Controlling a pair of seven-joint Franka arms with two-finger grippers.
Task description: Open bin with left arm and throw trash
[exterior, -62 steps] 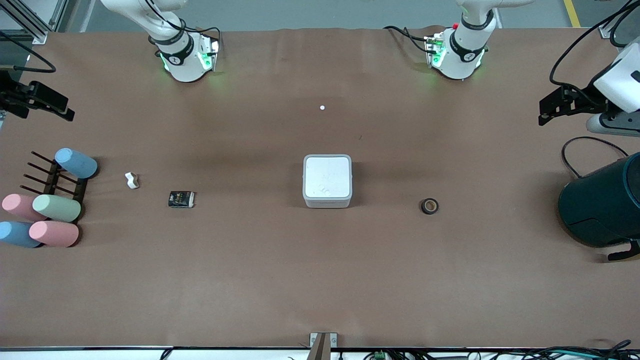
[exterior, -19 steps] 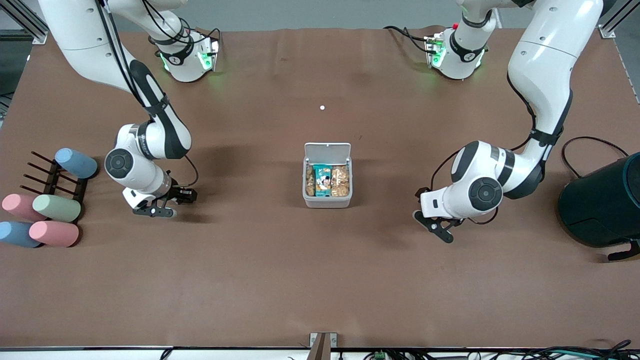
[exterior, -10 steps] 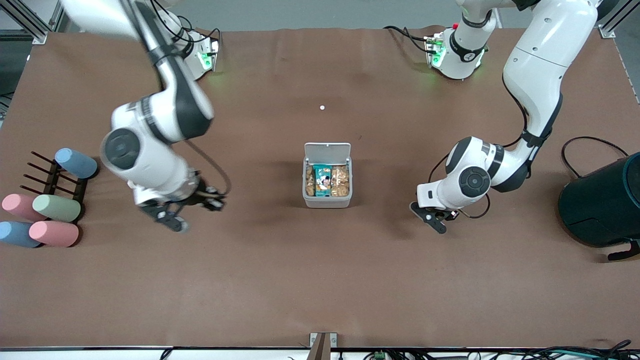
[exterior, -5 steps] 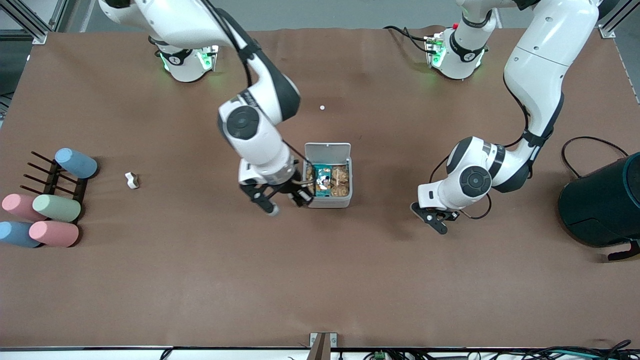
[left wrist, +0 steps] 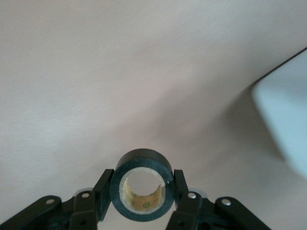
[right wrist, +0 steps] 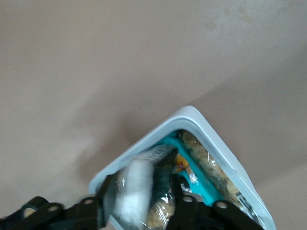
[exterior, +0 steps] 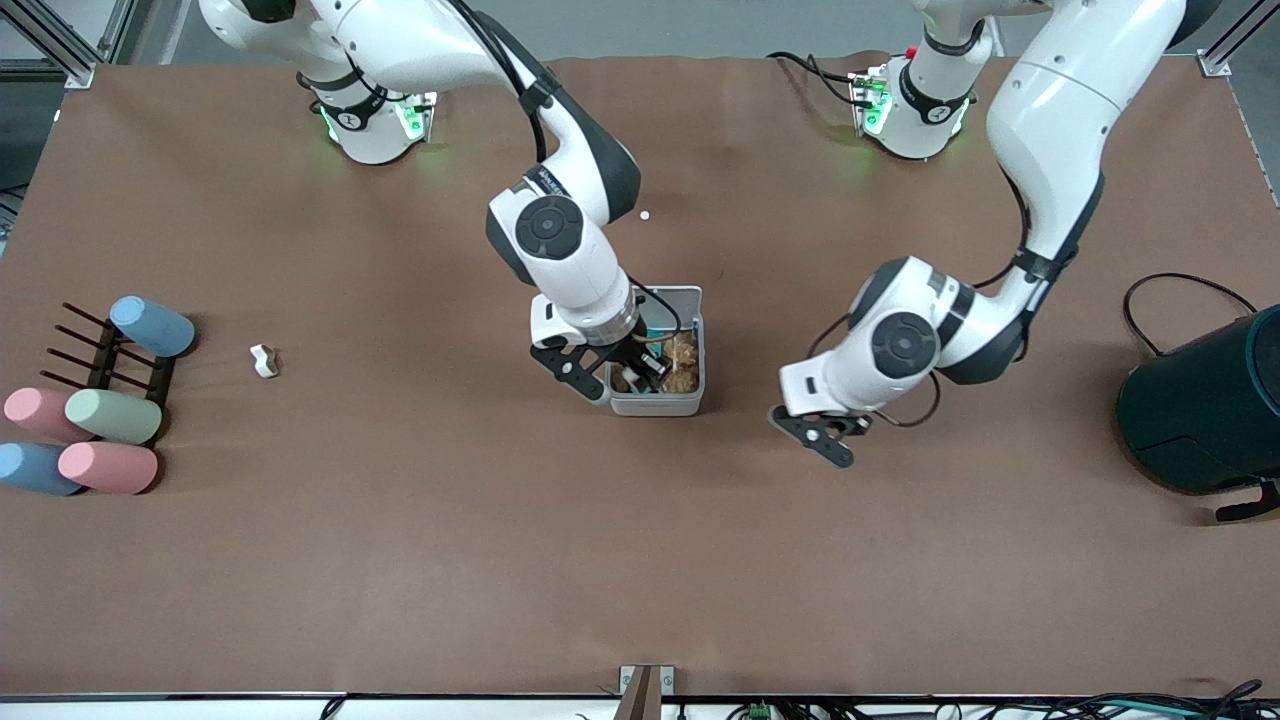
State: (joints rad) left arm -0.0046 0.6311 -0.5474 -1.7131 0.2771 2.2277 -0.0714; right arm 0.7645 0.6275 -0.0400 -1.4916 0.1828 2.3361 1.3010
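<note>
The bin (exterior: 656, 405) stands mid-table with its lid (exterior: 684, 296) up; snack packets fill it. My right gripper (exterior: 612, 375) is over the bin's right-arm edge, opening to let go of the black packet with a white edge (right wrist: 139, 189); the bin rim (right wrist: 204, 122) shows under it. My left gripper (exterior: 815, 437) hangs low over the table toward the left arm's end from the bin, shut on the dark tape-roll ring (left wrist: 139, 157). The left gripper (left wrist: 142, 186) grips the ring by its sides. The crumpled white scrap (exterior: 264, 360) lies on the table toward the right arm's end.
A dark rack with several pastel cylinders (exterior: 100, 400) stands at the right arm's end. A large dark teal container (exterior: 1210, 400) stands at the left arm's end. A tiny white dot (exterior: 645, 215) lies farther from the camera than the bin.
The bin lid was shut at first and now stands open. My right gripper carried the black packet from beside the bin to over it. My left gripper moved toward the bin with the tape ring.
</note>
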